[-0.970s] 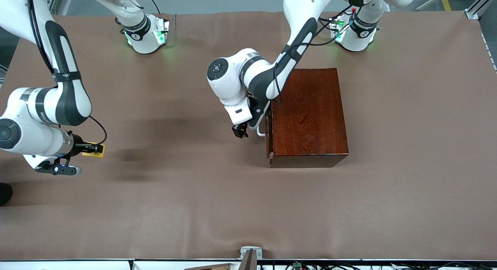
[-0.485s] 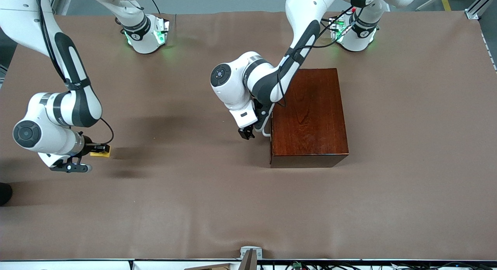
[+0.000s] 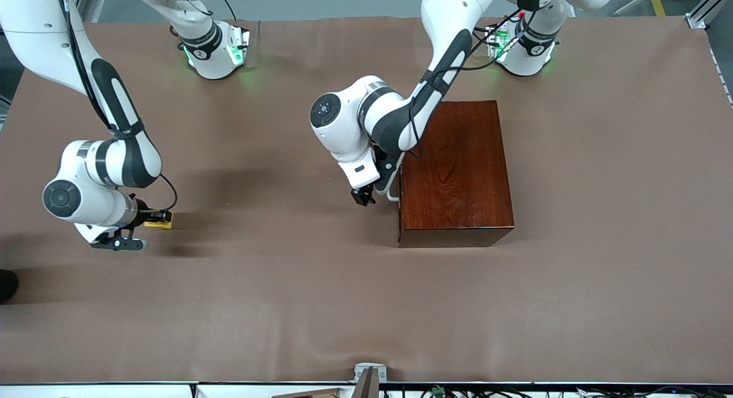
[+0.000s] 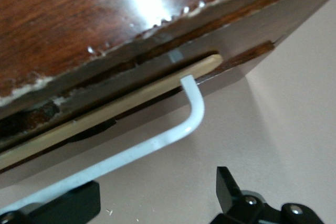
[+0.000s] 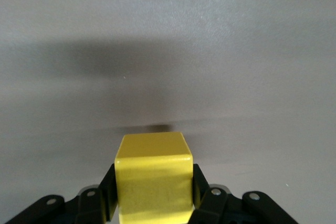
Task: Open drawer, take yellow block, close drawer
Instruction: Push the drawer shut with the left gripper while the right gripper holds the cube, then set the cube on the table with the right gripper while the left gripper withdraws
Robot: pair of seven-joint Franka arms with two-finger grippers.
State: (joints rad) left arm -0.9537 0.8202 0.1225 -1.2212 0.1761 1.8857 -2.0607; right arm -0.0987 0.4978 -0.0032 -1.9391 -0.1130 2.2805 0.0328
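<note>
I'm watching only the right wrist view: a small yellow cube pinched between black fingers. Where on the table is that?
Observer: The right pincer holds the small yellow cube over the brown table, toward the right arm's end, well apart from a glossy reddish-brown wooden box.
Operator: Is anything open on that box?
Observer: No. Its light-wood drawer is pushed in, nearly flush.
Operator: And the other arm?
Observer: The left pincer is open at the drawer's white U-shaped bar handle.
</note>
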